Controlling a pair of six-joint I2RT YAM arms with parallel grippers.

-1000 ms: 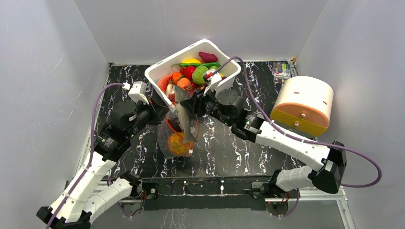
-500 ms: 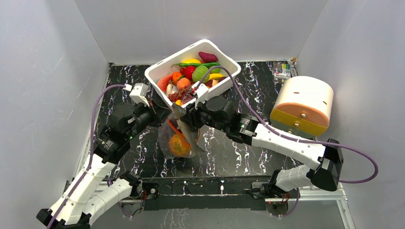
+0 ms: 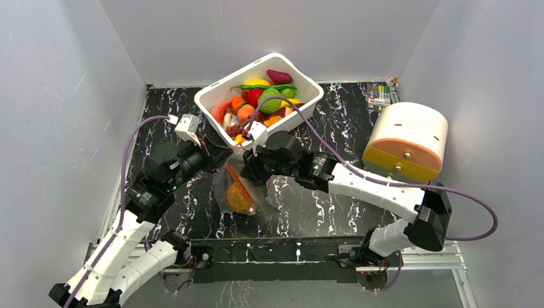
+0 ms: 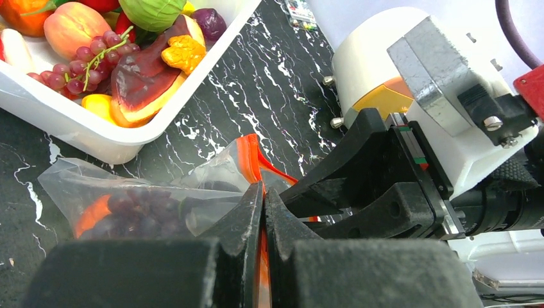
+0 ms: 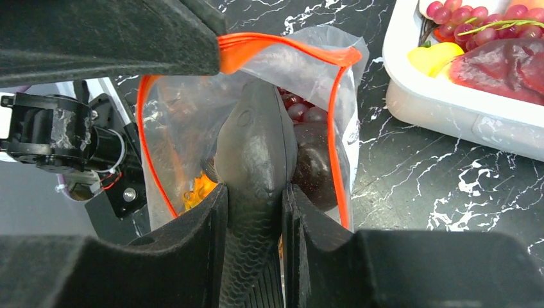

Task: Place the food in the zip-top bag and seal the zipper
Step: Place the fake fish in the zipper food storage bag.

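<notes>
The clear zip-top bag (image 3: 238, 192) stands on the black marbled table below the white tub. My left gripper (image 4: 263, 192) is shut on its red-orange zipper (image 4: 249, 157) and holds the mouth open. My right gripper (image 5: 255, 189) is shut on a grey toy fish (image 5: 256, 141), head down inside the bag's mouth (image 5: 282, 45). Inside the bag are purple grapes (image 5: 301, 110), a dark purple piece (image 5: 315, 168) and the orange pineapple (image 5: 195, 186). In the top view the two grippers (image 3: 215, 157) (image 3: 247, 170) meet over the bag, and the fish is partly hidden.
The white tub (image 3: 253, 67) behind the bag holds several more toy fruits and vegetables, with its near wall close to the grippers (image 4: 77, 122). A cream and orange rounded box (image 3: 407, 141) sits at the right. A small colourful item (image 3: 380, 95) lies at the back right.
My right gripper has moved down with the fish, from above the bag into its mouth. My left gripper has kept its hold on the zipper edge.
</notes>
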